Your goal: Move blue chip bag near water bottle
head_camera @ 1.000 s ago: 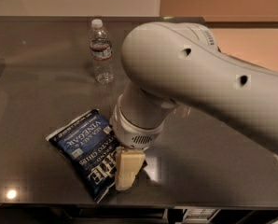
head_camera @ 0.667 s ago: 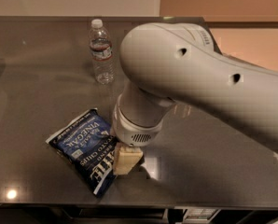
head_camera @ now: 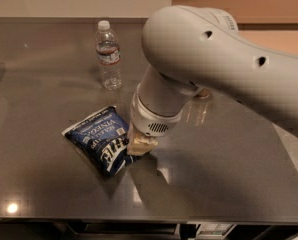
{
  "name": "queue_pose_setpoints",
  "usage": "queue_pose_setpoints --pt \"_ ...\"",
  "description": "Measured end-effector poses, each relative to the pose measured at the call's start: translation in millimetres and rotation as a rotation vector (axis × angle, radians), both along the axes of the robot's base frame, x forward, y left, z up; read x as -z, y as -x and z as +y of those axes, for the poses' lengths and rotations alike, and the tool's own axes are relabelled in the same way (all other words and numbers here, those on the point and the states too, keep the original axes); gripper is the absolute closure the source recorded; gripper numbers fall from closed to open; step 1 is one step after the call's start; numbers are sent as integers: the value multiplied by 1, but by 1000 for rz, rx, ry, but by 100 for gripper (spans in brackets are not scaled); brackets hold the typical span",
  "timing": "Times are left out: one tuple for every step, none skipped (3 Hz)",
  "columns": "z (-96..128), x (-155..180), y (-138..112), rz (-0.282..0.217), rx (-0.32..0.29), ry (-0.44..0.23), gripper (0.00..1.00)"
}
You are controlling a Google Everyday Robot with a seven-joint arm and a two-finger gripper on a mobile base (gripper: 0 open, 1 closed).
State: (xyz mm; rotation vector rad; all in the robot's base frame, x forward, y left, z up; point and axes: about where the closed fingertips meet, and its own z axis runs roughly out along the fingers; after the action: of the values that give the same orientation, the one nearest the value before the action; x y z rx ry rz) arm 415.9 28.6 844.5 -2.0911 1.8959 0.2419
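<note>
The blue chip bag point(head_camera: 100, 140) is dark blue with white lettering and lies near the middle of the dark table. My gripper point(head_camera: 140, 145) comes down from the large white arm point(head_camera: 224, 59) and is shut on the bag's right edge, where one cream finger point(head_camera: 143, 143) shows. The water bottle point(head_camera: 109, 54) is clear with a white cap and stands upright at the back, well beyond the bag. The arm hides the rest of the gripper.
The dark glossy table point(head_camera: 49, 194) has its front edge near the bottom of the view. A small tan object point(head_camera: 204, 92) peeks out behind the arm. A wall runs along the table's far edge.
My gripper has moved away from the front edge toward the bottle, and the blue chip bag has moved with it. The bottle has not moved.
</note>
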Motion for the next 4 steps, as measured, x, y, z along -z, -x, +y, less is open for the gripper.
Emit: queue_pose_setpoints --pt "-9 -15 -36 -44 63 -16 100" --pt "-16 -26 -70 -92 113 -23 100" --pt "-21 -32 -95 -134 154 -20 100" --pt "-27 -35 -109 -167 190 -14 84"
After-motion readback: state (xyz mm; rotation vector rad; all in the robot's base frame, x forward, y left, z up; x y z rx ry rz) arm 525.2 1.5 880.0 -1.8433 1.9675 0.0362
